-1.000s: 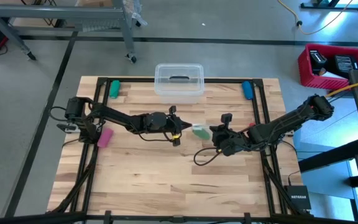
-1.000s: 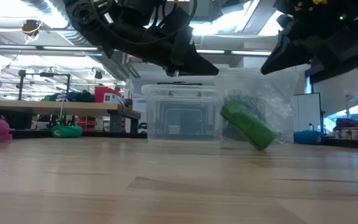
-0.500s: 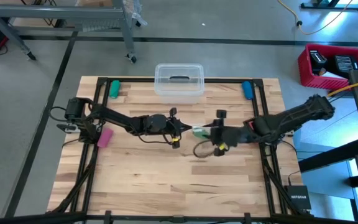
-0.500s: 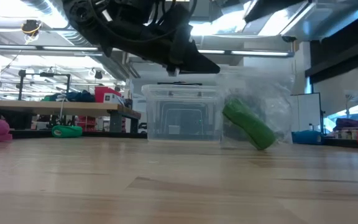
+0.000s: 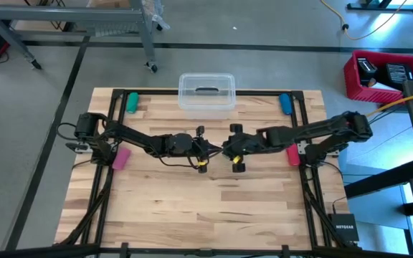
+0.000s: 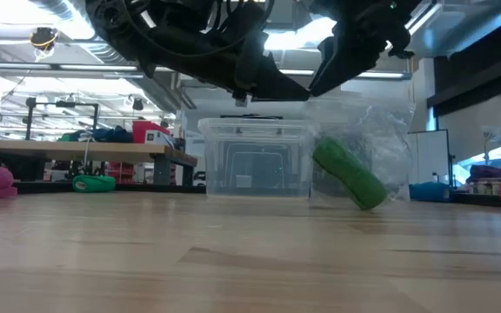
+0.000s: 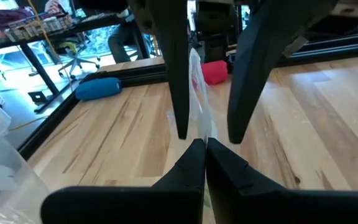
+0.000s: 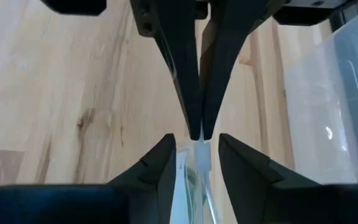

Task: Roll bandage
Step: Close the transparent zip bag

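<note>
Your right gripper swings in across the table. It now faces the left gripper, fingers parted around the clear bag.

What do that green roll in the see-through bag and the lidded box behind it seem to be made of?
The green roll looks like soft matte fabric. Its see-through bag seems thin crinkled plastic film, glossy and wrinkled. The clear lidded box appears rigid transparent plastic, with moulded ribs.

From above, both arms hide the bandage; whether the right hand holds the bag is unclear.
</note>
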Controlling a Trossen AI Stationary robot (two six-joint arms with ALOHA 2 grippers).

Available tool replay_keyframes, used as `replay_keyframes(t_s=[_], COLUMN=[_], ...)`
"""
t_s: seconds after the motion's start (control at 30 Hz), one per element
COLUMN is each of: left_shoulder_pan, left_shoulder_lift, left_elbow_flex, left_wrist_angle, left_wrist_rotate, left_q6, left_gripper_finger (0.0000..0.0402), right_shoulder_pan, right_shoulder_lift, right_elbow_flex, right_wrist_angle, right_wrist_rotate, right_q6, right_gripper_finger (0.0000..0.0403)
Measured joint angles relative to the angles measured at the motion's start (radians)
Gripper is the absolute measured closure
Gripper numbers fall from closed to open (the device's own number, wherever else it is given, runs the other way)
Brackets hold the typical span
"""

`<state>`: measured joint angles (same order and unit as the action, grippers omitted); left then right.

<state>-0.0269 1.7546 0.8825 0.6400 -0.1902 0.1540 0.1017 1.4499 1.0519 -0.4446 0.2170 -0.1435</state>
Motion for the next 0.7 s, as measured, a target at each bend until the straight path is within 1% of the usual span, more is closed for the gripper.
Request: replay_keyframes(t_s=[0.2,0.53,0.6,0.7], left_shoulder_pan=[0.0,0.0,0.0,0.0], left_shoulder_lift=[0.0,0.002,0.002,0.002], left_elbow_flex=[0.0,0.0,0.0,0.0], left_wrist_angle=[0.0,-0.002,-0.002,0.001], left_wrist_rotate=[0.0,0.0,0.0,-0.001], left_q6=[0.009,0.011,0.011,0.014], left_gripper_finger=[0.0402,0.0401,0.0401,0.0401], right_shoulder_pan=[0.0,0.002,0.002,0.003], right_shoulder_lift=[0.008,0.008,0.008,0.007], right_elbow_flex=[0.0,0.0,0.0,0.003], right_wrist_angle=[0.011,-0.004,-0.007,-0.028], right_wrist_rotate=[0.018,0.024,0.028,0.035], right_q6=[-0.024,-0.047,-0.047,-0.047], right_gripper_finger=[0.0303,0.0374,0.038,0.0376])
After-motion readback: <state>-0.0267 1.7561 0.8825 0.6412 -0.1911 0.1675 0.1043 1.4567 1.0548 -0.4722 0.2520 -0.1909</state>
